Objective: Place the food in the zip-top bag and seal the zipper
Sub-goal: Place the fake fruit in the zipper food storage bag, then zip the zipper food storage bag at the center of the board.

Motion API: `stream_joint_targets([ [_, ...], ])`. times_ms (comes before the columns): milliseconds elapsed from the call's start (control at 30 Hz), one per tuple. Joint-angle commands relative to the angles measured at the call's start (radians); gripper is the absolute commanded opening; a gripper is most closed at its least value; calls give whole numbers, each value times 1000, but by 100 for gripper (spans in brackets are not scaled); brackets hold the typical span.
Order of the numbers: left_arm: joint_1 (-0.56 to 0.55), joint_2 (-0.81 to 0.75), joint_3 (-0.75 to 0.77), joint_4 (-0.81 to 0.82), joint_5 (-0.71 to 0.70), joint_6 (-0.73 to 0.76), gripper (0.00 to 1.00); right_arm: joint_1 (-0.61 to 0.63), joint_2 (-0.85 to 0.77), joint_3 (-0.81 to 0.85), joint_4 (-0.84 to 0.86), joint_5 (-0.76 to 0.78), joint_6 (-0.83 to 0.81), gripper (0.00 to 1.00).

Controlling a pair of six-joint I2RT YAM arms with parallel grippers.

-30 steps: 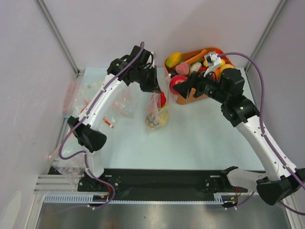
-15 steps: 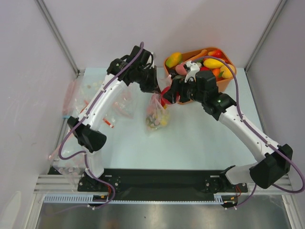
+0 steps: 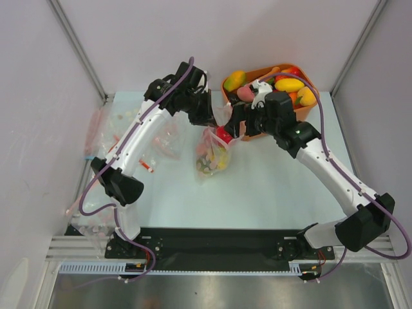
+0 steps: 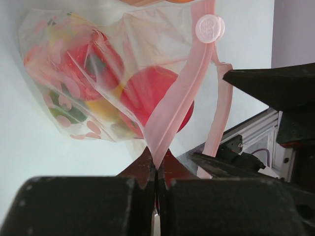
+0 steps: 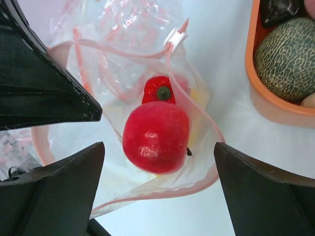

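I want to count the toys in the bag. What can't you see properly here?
- Top view: the left gripper and right gripper cover the zip-top bag's mouth.
- Left wrist view: the food in the bag overlaps behind dotted plastic; no sure count.
- Right wrist view: the red apple hides what lies under it; the orange tub is cut off at the edge.
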Motion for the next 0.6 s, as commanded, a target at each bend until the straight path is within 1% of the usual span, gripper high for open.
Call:
stream_joint_targets([
  [0,0,-65,26,13,9,-3,0,-41,-56,53,-1,-60,-7,100],
  [100,1,-83,6,33,25,8,0,-90,-92,50,19,-133,19,96],
  [133,0,-88,1,39,47,16,0,-142,-107,39,27,-208,45,93],
  [233,1,-103,-25,59,120,43,0,-205,-130,5,76,-337,60,91],
  [300,1,-124,-73,90,179,56,0,-228,-135,-30,122,-405,50,90],
  [400,-3,-169,-143,131,232,66,0,-269,-138,-70,191,-489,80,88],
  [467,-6,-184,-160,147,269,80,0,-302,-141,-94,212,-505,71,85],
  [533,-6,-209,-185,174,326,99,0,-314,-141,-107,213,-515,41,80],
  [567,-8,-221,-217,188,379,99,0,-317,-147,-122,208,-517,24,79],
])
